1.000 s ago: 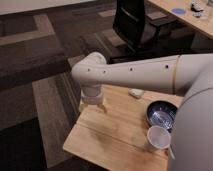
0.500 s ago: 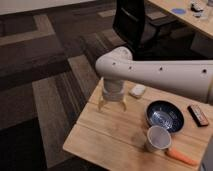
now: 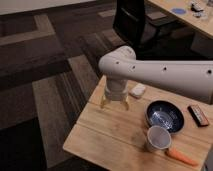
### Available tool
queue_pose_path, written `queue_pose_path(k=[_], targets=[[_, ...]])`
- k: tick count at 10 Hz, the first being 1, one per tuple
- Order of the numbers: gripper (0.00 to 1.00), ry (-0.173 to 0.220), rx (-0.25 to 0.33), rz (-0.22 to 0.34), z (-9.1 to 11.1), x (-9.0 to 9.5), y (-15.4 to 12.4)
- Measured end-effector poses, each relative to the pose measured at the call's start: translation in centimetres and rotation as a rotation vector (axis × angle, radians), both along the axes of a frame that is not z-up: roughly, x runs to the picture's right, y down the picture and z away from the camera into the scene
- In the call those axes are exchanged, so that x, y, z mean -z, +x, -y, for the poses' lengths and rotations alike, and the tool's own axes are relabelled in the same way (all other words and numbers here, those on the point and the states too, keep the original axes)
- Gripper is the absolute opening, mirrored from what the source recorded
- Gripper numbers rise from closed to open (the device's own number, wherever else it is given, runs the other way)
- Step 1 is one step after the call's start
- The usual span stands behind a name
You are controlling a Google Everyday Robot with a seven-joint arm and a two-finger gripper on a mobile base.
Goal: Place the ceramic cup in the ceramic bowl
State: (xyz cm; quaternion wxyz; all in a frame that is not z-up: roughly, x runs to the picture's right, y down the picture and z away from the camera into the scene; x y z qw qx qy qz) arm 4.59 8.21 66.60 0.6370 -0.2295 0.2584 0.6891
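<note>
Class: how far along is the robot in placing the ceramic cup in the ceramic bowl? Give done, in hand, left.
Done: nothing yet; the ceramic cup stands upright on the table, just in front of the empty ceramic bowl. In hand: the gripper hangs open and empty over the table's far left edge, apart from the cup. Left: reach the cup, grasp it, lift it, set it in the bowl.

The light wooden worktop (image 3: 107, 137) carries five things. The ceramic bowl (image 3: 165, 116) sits right of centre, and the ceramic cup (image 3: 158, 138) stands upright just near of it. An orange carrot-shaped object (image 3: 181, 157) lies at the near edge. A flat white rectangular object (image 3: 137, 90) lies at the far edge, and a dark rectangular object (image 3: 198, 115) lies right of the bowl. The gripper (image 3: 114, 103) points down over the far-left part, jaws spread.
</note>
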Motion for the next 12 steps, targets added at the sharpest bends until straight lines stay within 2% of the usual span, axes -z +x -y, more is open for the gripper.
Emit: queue_pose_path(k=[4, 6, 8, 10, 12], targets=[[0.65, -0.018, 0.006, -0.066, -3.2, 1.9, 0.0], [0.65, -0.018, -0.008, -0.088, -3.7, 2.5, 2.7], [0.65, -0.017, -0.006, -0.058, -3.8, 2.4, 5.4], [0.65, -0.026, -0.014, -0.051, -4.9, 3.0, 8.4], [0.65, -0.022, -0.018, -0.050, -4.9, 3.0, 8.5]])
